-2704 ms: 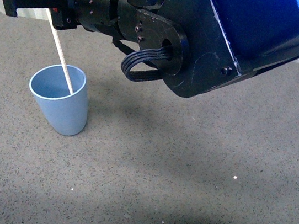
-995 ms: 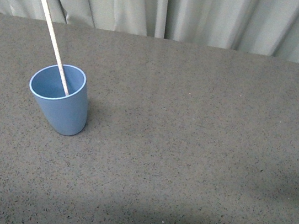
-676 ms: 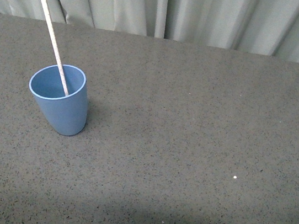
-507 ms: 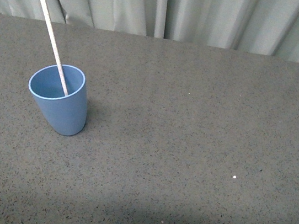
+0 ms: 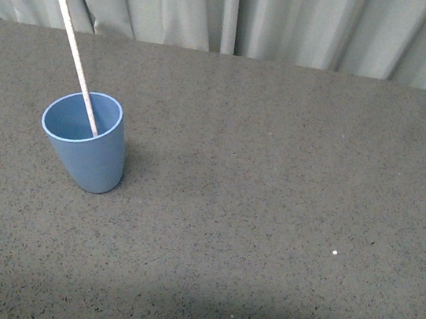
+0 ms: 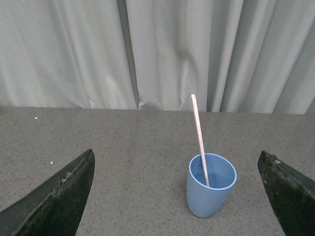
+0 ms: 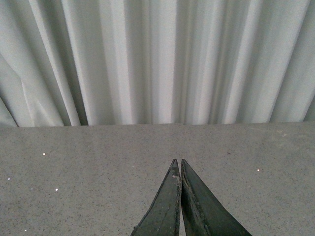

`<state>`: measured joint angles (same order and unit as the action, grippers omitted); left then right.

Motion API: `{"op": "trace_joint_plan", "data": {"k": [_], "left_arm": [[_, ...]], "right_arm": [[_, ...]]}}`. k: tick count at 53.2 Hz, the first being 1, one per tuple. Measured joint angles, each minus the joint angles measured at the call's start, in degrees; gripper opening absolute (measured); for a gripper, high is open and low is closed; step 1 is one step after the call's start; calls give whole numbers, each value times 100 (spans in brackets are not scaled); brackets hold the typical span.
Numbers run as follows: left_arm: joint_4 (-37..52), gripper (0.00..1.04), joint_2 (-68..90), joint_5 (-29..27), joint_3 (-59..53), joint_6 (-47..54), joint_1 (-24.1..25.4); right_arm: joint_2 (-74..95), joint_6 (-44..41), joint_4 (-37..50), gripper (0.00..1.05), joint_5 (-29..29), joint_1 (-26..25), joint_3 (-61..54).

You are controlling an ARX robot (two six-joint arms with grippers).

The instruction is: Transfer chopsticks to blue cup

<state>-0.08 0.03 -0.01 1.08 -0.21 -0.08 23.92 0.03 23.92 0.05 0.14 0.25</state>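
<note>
This looks like a staged test or lab setup rather than a lived-in room: a wide desk (image 5: 269, 215) with a plain grey speckled top, closed off along its far edge by pale grey-white pleated curtains (image 5: 257, 15) that fill the background in all three views.

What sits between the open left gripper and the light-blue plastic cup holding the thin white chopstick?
Nothing. In the left wrist view, only bare grey speckled tabletop lies between the left gripper and the light-blue plastic cup holding the thin cream-white chopstick.
</note>
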Motion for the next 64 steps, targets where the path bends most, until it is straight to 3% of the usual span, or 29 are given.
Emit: {"op": "trace_joint_plan", "data": {"k": [37, 42, 51, 57, 64], "left_arm": [[0, 98, 0, 0, 0, -2, 0], [0, 98, 0, 0, 0, -2, 0], [0, 98, 0, 2, 0, -2, 0], [0, 98, 0, 2, 0, -2, 0], [0, 98, 0, 2, 0, -2, 0]], "right_arm": [[-1453, 0, -1440, 1, 0, 0, 0], [-2124, -2, -2308, 1, -13, 0, 4], [-2363, -7, -2382, 1, -13, 0, 4], [-2367, -7, -2382, 24, -13, 0, 4], [-2367, -7, -2382, 44, -13, 0, 4]]}}
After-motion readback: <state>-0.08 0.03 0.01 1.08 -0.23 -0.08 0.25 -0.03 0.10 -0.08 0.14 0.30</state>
